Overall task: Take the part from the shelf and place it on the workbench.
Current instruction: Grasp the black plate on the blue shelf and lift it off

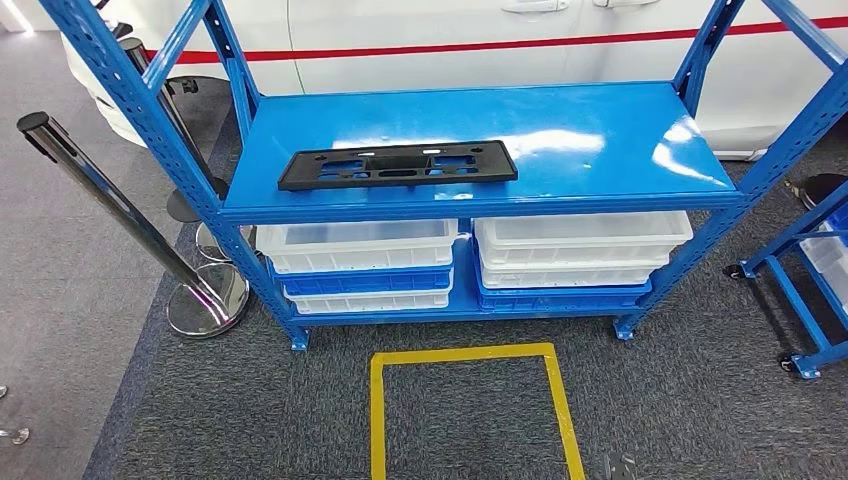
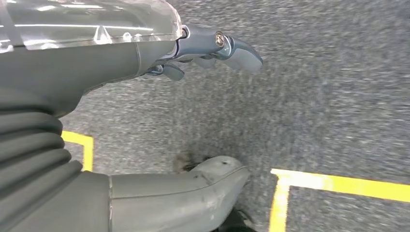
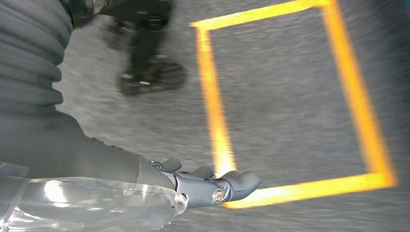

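Note:
A flat black plastic part [image 1: 398, 165] with cut-outs lies on the top board of the blue shelf [image 1: 600, 140], toward its left front. My left hand [image 2: 203, 111] hangs over the grey carpet, thumb and fingers apart, holding nothing. My right hand [image 3: 212, 183] also hangs over the carpet with its fingers stretched out and nothing in them.
White and blue bins [image 1: 362, 262] are stacked on the shelf's lower board. A yellow taped square [image 1: 470, 400] marks the carpet in front of the shelf. Chrome barrier posts [image 1: 190, 290] stand at the left, a blue cart [image 1: 810, 290] at the right, a white car [image 1: 500, 40] behind.

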{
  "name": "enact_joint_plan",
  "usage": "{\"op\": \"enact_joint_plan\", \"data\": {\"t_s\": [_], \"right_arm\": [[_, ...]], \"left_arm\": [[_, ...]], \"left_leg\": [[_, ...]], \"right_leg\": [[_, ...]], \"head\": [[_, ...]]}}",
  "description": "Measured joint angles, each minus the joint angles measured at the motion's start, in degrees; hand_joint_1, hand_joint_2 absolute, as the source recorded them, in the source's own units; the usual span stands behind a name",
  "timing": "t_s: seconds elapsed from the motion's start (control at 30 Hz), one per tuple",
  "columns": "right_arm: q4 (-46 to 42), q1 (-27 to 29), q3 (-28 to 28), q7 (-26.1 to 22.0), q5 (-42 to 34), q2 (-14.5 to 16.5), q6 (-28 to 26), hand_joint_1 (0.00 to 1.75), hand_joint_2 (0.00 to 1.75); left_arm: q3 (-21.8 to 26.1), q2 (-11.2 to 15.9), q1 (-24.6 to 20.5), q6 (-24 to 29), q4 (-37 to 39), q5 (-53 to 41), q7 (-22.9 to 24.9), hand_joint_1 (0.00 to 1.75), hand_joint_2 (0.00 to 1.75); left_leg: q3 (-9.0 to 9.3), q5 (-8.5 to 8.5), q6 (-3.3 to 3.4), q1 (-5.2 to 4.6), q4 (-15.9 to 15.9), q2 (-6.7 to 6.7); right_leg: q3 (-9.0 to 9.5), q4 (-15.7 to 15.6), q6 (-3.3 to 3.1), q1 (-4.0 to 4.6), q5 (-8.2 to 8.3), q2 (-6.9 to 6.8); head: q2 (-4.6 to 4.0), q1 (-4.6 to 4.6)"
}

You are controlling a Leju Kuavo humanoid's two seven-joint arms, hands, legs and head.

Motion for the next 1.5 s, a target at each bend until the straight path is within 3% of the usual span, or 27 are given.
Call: {"op": "enact_joint_plan", "data": {"t_s": [0.03,0.07,0.17,0.23,0.37,0.43,0.5,0.53,0.57,0.63,0.7,0.73,0.8,0.9,1.0,1.03,1.07,1.1,1.17,1.2,1.27,1.33,1.4,1.5], "right_arm": [[-0.24,-0.84,0.18,-0.73,1.66,0.02,-0.34,0.0,1.75],[-0.56,-1.7,0.67,-1.38,4.28,0.09,-1.71,0.0,1.75],[-1.68,-4.44,3.79,-2.19,12.33,0.56,-8.14,0.0,1.75],[-2.24,-6.08,5.88,-2.25,14.69,0.82,-10.54,0.0,1.75],[-3.74,-8.12,10.04,-4.0,23.16,1.41,-18.4,0.0,1.75],[-4.73,-9.42,12.94,-4.16,28.17,1.89,-22.41,0.0,1.75],[-5.52,-10.6,15.71,-3.91,31.13,2.36,-24.59,0.0,1.75],[-5.85,-10.92,16.8,-3.8,31.7,2.49,-25.01,0.0,1.75],[-6.12,-11.08,17.56,-3.76,31.88,2.6,-25.16,0.0,1.75],[-6.7,-11.29,18.69,-4.02,32.69,2.7,-26.02,0.0,1.75],[-7.55,-11.8,19.89,-4.21,36.88,2.92,-28.98,0.0,1.75],[-8.49,-12.06,20.73,-3.46,41.5,3.11,-31.02,0.0,1.75],[-13.01,-12.11,22.73,1.1,58.1,3.53,-34.26,0.0,1.75],[-22.66,-12.48,26.31,12.37,86.14,4.08,-35.5,0.0,1.75],[-28.83,-14.97,33.35,24.92,91.85,3.99,-35.76,0.0,1.75],[-29.84,-16.08,35.98,27.96,91.78,3.71,-35.75,0.0,1.75],[-30.52,-17.08,38.33,30.1,91.74,3.38,-35.74,0.0,1.75],[-30.99,-17.84,40.13,31.5,91.71,3.07,-35.73,0.0,1.75],[-31.68,-19.06,42.68,33.43,91.69,2.63,-35.73,0.0,1.75],[-31.9,-19.64,43.61,34.21,91.69,2.45,-35.73,0.0,1.75],[-32.21,-20.47,44.76,35.25,91.66,2.11,-35.73,0.0,1.75],[-32.46,-20.76,45.02,35.55,91.62,1.85,-35.73,0.0,1.75],[-32.69,-20.87,45.01,35.48,91.6,1.72,-35.73,0.0,1.75],[-32.93,-20.85,44.83,34.95,91.6,1.62,-35.73,0.0,1.75]], "left_arm": [[0.17,0.01,-0.09,-0.05,0.0,-0.22,-0.45,0.0,0.0],[0.29,0.02,-0.24,-0.06,0.0,-0.53,-0.68,0.0,0.0],[0.41,0.11,-1.0,0.16,0.0,-1.47,-0.8,0.0,0.0],[0.44,0.15,-1.49,0.25,0.0,-1.69,-0.79,0.0,0.0],[0.45,0.1,-1.8,-0.29,0.0,-3.31,0.28,0.0,0.0],[0.44,0.04,-1.93,-1.35,0.0,-4.16,1.43,0.0,0.0],[0.43,0.05,-2.05,-2.18,0.0,-4.57,2.16,0.0,0.0],[0.43,0.04,-2.05,-2.37,0.0,-4.63,2.34,0.0,0.0],[0.43,0.03,-2.03,-2.47,0.0,-4.65,2.43,0.0,0.0],[0.41,-0.03,-1.98,-2.6,0.0,-4.93,2.62,0.0,0.0],[0.26,-0.09,-2.06,-3.15,0.0,-5.86,3.21,0.0,0.0],[0.11,-0.1,-2.15,-3.7,0.01,-6.49,3.62,0.0,0.0],[-0.34,-0.15,-2.47,-5.2,0.02,-7.9,4.64,0.0,0.0],[-1.27,-0.27,-3.37,-7.09,0.01,-9.86,6.27,0.0,0.0],[-2.14,-0.55,-4.31,-7.77,0.0,-11.27,7.85,0.0,0.0],[-2.35,-0.6,-4.49,-7.84,0.0,-11.57,8.25,0.0,0.0],[-2.53,-0.62,-4.61,-7.89,0.0,-11.83,8.53,0.0,0.0],[-2.67,-0.63,-4.72,-7.94,0.0,-12.08,8.68,0.0,0.0],[-2.95,-0.63,-5.08,-8.01,0.0,-12.94,8.85,0.0,0.0],[-3.16,-0.63,-5.34,-8.01,0.0,-13.61,8.98,0.0,0.0],[-3.78,-0.68,-5.79,-8.0,0.0,-14.91,9.34,0.0,0.0],[-4.35,-0.78,-5.93,-8.07,0.0,-15.67,9.58,0.0,0.0],[-4.63,-0.92,-6.0,-8.24,0.0,-16.04,9.65,0.0,0.0],[-5.12,-1.03,-6.24,-8.79,0.0,-16.63,9.54,0.0,0.0]], "left_leg": [[-0.85,0.01,0.0,0.0,1.51,0.0],[-0.62,1.26,0.08,0.0,0.62,0.0],[3.8,7.58,0.72,-0.12,-10.16,0.0],[5.54,9.23,1.19,-0.36,-14.61,-0.05],[5.72,9.78,2.48,-0.32,-15.85,-0.17],[5.81,10.11,3.1,-0.16,-16.23,0.05],[5.74,10.09,3.35,-0.25,-16.2,0.19],[5.77,10.04,3.4,-0.3,-16.14,0.18],[5.83,9.96,3.44,-0.33,-16.07,0.08],[6.0,9.69,3.34,-0.33,-15.77,-0.22],[5.85,9.33,2.93,-0.55,-15.32,-0.41],[5.7,9.24,2.66,-0.64,-15.17,-0.41],[5.47,9.27,2.08,-0.67,-15.15,-0.34],[4.39,7.59,1.11,-0.46,-12.87,-0.25],[-0.44,2.82,0.29,-0.14,-2.73,-0.26],[-1.78,2.19,0.08,0.0,-0.02,-0.25],[-2.28,2.62,-0.08,0.12,0.85,-0.25],[-1.64,4.19,-0.16,0.23,-0.7,-0.24],[1.61,8.4,-0.08,0.41,-8.09,-0.25],[3.16,9.68,0.11,0.35,-11.61,-0.26],[4.31,10.11,0.67,0.13,-14.6,-0.32],[4.29,10.22,1.38,0.1,-14.98,-0.34],[4.45,10.55,2.15,0.29,-15.45,-0.27],[4.48,10.64,2.87,0.27,-15.63,-0.15]], "right_leg": [[0.04,0.03,-0.02,0.05,-0.02,0.02],[0.11,0.05,-0.02,0.08,-0.04,0.04],[0.34,0.17,0.15,0.21,-0.18,0.14],[0.22,0.25,0.62,0.35,-0.19,0.15],[-0.21,1.01,1.77,0.25,-0.85,0.09],[-2.48,5.91,2.07,0.16,-3.76,0.08],[-6.14,13.35,2.25,0.16,-6.78,0.05],[-7.33,15.63,2.29,0.16,-7.08,0.05],[-7.53,15.73,2.25,0.17,-6.21,0.05],[-5.03,9.79,1.9,0.21,-2.01,0.05],[-2.08,3.04,1.46,0.46,0.65,0.07],[-1.47,1.37,1.3,0.59,0.94,0.12],[-1.5,0.77,0.96,0.69,0.8,0.3],[-1.42,0.16,0.04,0.35,1.23,0.38],[-1.44,0.02,-0.37,0.3,1.34,0.2],[-1.43,0.04,-0.39,0.3,1.34,0.18],[-1.39,0.07,-0.38,0.3,1.34,0.19],[-1.34,0.13,-0.36,0.28,1.32,0.21],[-1.29,0.28,-0.17,0.26,1.22,0.27],[-1.39,0.44,0.04,0.34,1.17,0.3],[-1.71,0.52,0.63,0.5,1.27,0.3],[-1.86,0.48,1.29,0.5,1.35,0.27],[-2.51,2.02,1.78,0.41,0.19,0.26],[-7.16,11.66,2.14,0.3,-4.64,0.25]], "head": [[0.0,0.0],[0.0,-0.01],[0.0,0.0],[0.0,0.01],[0.0,0.02],[0.0,0.02],[0.0,0.02],[0.0,0.02],[0.0,0.03],[0.0,0.03],[0.0,0.02],[0.0,0.02],[0.0,0.01],[0.0,0.01],[0.0,0.0],[0.0,0.01],[0.0,0.0],[0.0,0.0],[0.0,0.0],[0.0,0.01],[0.0,0.02],[0.0,0.02],[0.0,0.02],[0.0,0.02]]}}
